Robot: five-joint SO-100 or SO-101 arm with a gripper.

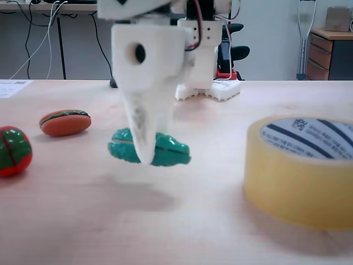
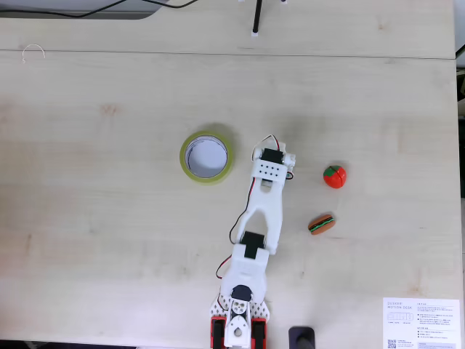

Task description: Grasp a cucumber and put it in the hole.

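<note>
Looking low across the table (image 1: 182, 226), we see the white printed gripper (image 1: 144, 157) closed on the bumpy green plastic cucumber (image 1: 168, 149), held just above the pale wood. The hole (image 1: 309, 138) of the translucent yellow tape roll (image 1: 292, 187) sits apart at right. From above, the arm (image 2: 263, 218) covers the cucumber.

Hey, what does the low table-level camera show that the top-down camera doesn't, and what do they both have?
The low fixed view alone shows the small dark-green bumpy plastic toy cucumber, lifted just off the wooden table between the fingers of the white hand, with a shadow beneath.

The top-down fixed view alone shows the whole white arm.

Both show the wide translucent yellow tape roll with its open round hole, the round red-and-green toy and the orange oval toy.
</note>
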